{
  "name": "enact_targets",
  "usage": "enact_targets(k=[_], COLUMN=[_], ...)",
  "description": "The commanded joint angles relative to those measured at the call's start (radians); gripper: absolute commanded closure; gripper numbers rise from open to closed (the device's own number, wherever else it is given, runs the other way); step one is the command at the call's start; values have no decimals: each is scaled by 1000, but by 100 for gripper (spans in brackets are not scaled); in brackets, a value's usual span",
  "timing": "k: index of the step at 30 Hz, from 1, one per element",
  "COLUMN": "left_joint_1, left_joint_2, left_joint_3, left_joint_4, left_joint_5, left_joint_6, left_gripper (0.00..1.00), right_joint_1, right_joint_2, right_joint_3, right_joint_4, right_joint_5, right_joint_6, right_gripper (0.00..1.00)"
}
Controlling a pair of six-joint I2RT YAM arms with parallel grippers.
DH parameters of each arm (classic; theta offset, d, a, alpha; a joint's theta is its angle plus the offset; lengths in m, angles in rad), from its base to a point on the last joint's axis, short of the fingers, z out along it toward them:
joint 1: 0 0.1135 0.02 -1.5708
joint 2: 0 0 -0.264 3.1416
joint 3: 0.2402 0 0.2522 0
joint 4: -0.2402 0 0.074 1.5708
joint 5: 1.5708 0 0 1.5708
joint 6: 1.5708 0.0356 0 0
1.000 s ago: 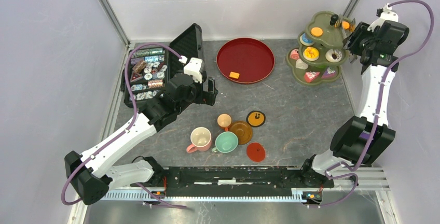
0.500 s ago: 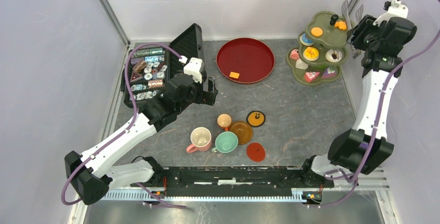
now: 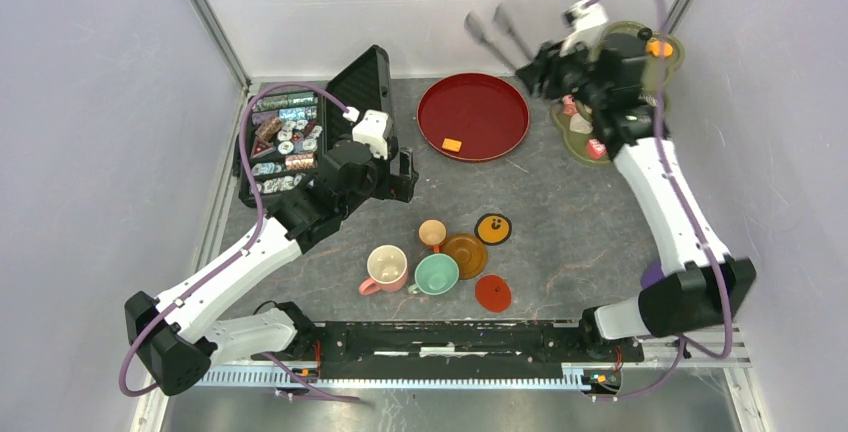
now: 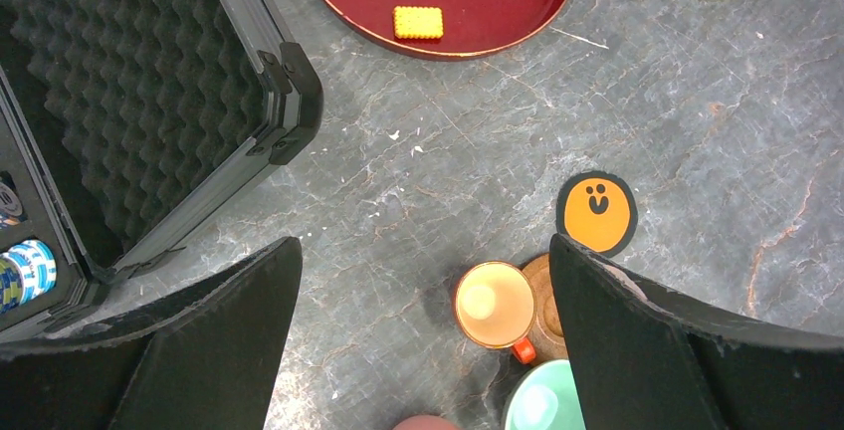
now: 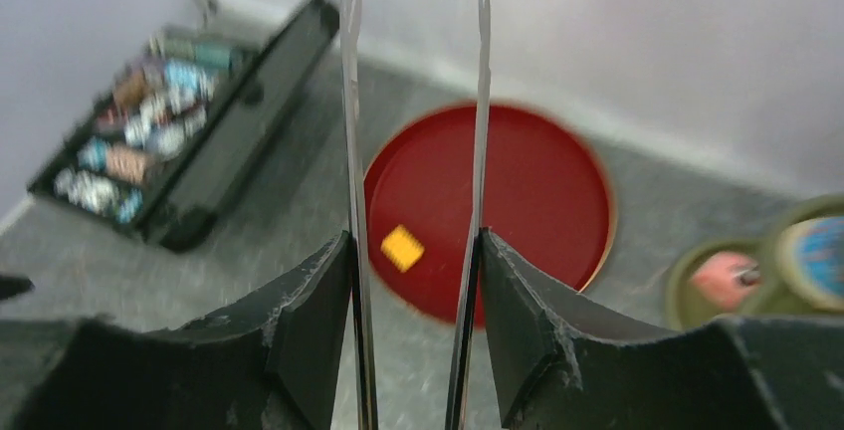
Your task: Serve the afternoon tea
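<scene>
Grey tabletop (image 3: 600, 212): an orange biscuit (image 3: 451, 144) lies in the red tray (image 3: 480, 102). Right gripper (image 5: 415, 241) jaws clench metal tongs (image 5: 349, 102); left gripper (image 4: 423, 246) jaws gape, released. Biscuit likely light, stiff, slippery: pinch across its edges.

Dark red tray (image 3: 495, 102) on grey marbled bench (image 3: 590, 222), orange biscuit (image 3: 451, 144) inside the tray, pink cup (image 3: 386, 267) and mint cup (image 3: 436, 274) well apart from the tray, silver tongs (image 5: 349, 151)
</scene>
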Motion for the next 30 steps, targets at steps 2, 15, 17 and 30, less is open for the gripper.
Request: enact_targets(k=[2, 15, 17, 30], left_joint_1=[7, 9, 9, 9], left_joint_2=[6, 12, 13, 8], left_joint_3=[17, 14, 14, 13], left_joint_4=[22, 22, 22, 20], left_joint_5=[-12, -9, -9, -4], left_joint_6=[-38, -37, -37, -38], left_gripper=[0, 0, 0, 0], right_joint_1=[204, 294, 281, 234], right_joint_2=[115, 217, 207, 332], right_joint_3=[-43, -121, -144, -78], right_joint_4=[-125, -247, -247, -297], right_joint_5=[108, 332, 317, 132], right_joint_6=[-184, -405, -419, -474], right_gripper=[46, 51, 51, 51])
